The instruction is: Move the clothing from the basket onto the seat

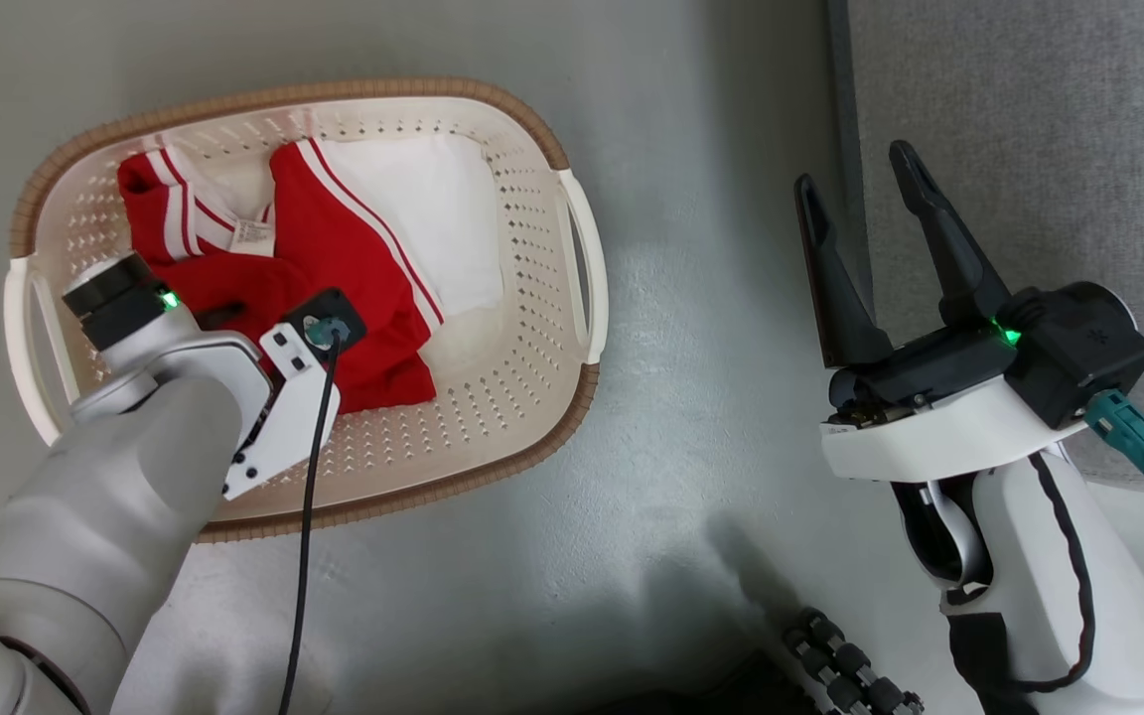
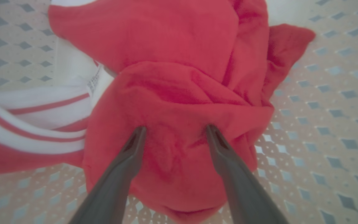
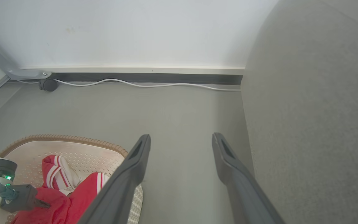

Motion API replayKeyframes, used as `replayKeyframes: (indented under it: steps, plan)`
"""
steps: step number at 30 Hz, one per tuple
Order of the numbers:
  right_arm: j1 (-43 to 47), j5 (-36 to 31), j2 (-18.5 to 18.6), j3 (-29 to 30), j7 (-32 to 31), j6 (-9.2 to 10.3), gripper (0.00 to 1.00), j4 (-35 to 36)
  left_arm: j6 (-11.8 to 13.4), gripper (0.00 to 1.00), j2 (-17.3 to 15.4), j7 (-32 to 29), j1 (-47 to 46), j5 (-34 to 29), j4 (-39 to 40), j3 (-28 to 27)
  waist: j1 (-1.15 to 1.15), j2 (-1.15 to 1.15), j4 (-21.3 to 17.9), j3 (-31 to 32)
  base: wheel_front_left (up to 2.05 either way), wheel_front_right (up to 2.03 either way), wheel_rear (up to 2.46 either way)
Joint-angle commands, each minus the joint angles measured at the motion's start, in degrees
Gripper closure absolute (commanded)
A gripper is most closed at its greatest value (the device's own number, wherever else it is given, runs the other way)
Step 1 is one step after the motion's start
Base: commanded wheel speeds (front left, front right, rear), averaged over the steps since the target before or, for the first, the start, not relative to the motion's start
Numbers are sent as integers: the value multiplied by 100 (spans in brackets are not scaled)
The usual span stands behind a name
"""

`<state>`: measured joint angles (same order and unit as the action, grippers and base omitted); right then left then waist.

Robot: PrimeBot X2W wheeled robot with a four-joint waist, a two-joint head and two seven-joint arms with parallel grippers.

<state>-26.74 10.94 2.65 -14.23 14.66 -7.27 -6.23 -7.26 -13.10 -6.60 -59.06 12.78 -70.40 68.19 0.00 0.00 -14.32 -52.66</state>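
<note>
No text can be read. A small white tag (image 1: 252,234) on the red clothing (image 1: 354,268) bears dark print, too small and blurred to make out.

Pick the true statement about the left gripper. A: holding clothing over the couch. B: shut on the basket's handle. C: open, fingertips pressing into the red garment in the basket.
C: the left gripper stands open, tips sunk in the red garment lying in the basket.

Pale grey forearm (image 1: 115,477), long dark fingers (image 1: 835,288), green lights (image 1: 1007,335), black cable (image 1: 309,497), teal connector (image 1: 1128,432)
</note>
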Motion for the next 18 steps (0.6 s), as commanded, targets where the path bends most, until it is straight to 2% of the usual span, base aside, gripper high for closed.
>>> replayKeyframes:
  steps: [1, 13, 14, 15, 16, 17, 18]
  plan:
    - [132, 64, 22, -120, 34, -22, 0, 154, -23, 0, -88, -19, -76, 38, 4, -52, 0, 0, -23, -81, 0, 0, 0]
    - [-7, 172, 22, -166, 34, -22, 0, 318, -23, 0, -171, -172, -467, -4, -197, 129, 0, 0, -108, -492, 0, 0, 0]
    - [-10, 181, 22, -174, 34, -22, 0, 318, -23, 13, -177, -140, -471, -18, -200, 153, 0, 0, -118, -502, 0, 0, 0]
    - [-12, 190, 22, -180, 34, -22, 0, 317, -23, 56, -183, -106, -467, -18, -202, 172, 0, 0, -127, -507, 0, 0, 0]
    - [-13, 198, 22, -185, 34, -22, 0, 314, -23, 83, -184, -78, -447, -18, -201, 200, 0, 0, -136, -505, 0, 0, 0]
    - [-14, 205, 22, -189, 34, -22, 0, 310, -23, 99, -185, -3, -419, -11, -169, 232, 0, 0, -145, -499, 0, 0, 0]
    - [-15, 212, 22, -190, 34, -22, 0, 302, -23, 100, -196, 94, -393, 21, -128, 254, 0, 0, -152, -490, 0, 0, 0]
